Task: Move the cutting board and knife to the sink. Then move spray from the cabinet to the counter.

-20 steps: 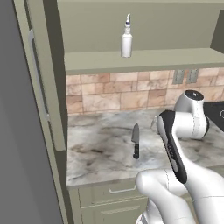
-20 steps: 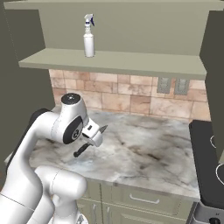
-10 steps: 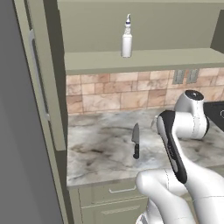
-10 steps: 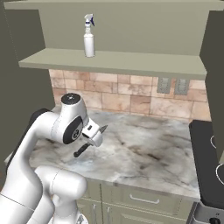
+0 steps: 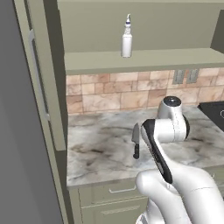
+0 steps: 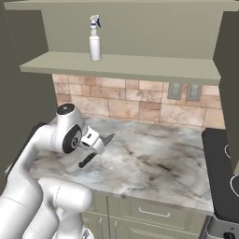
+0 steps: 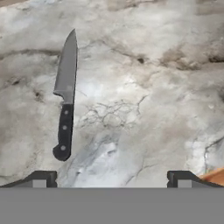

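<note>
The knife (image 7: 65, 103) lies flat on the marble counter (image 7: 144, 87), grey blade pointing away and black handle nearer my hand. My gripper (image 7: 111, 179) hovers above the counter, open, its fingertips (image 7: 42, 178) set wide apart with nothing between them. The knife sits to the left of the gap. From the base the knife (image 5: 136, 141) shows just left of my wrist, and the knife (image 6: 97, 150) peeks out from under my hand. The spray (image 5: 127, 40) stands upright on the open shelf of the cabinet (image 5: 144, 60), also seen as the spray (image 6: 95, 41). The cutting board and the sink are out of view.
A tall grey fridge (image 5: 22, 131) walls off the left. The black stovetop (image 6: 221, 177) borders the counter on the right. A tiled backsplash with outlets (image 6: 184, 92) runs behind. A small orange-brown sliver (image 7: 215, 176) that I cannot identify shows at the hand view's lower right.
</note>
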